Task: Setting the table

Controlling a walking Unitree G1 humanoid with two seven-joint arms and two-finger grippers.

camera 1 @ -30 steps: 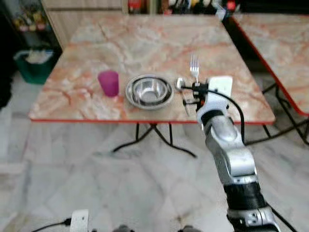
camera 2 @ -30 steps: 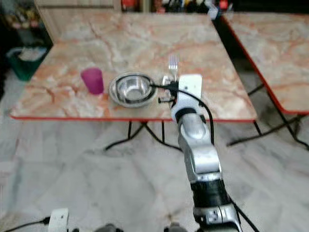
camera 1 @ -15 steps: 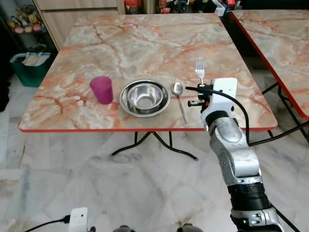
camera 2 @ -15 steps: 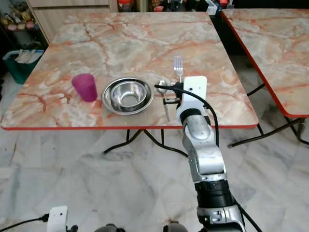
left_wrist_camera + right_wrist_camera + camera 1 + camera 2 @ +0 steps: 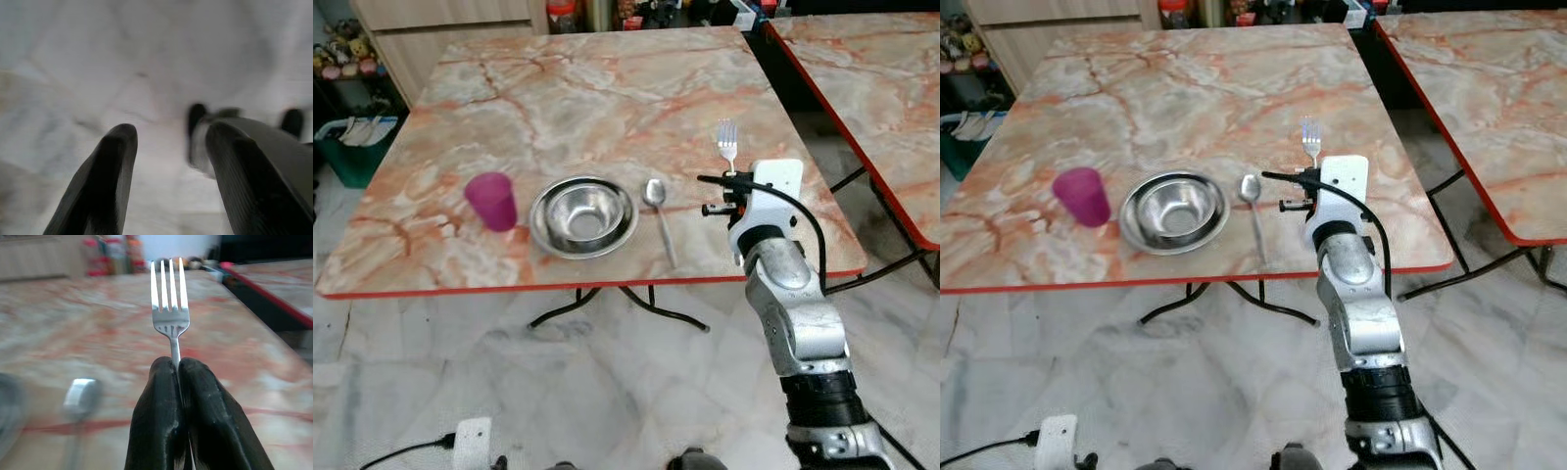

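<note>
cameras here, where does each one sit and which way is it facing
Left eye view: on the head, looking forward and down at the table; right arm reaches in.
Right eye view: same scene beside it; shares bowl, spoon, cup.
Left wrist view: along the open left gripper at pale floor.
Right wrist view: along the right gripper, shut on the fork; shares fork and spoon with the eyes.

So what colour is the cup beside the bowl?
Magenta-pink cup; clearest in the left eye view.
</note>
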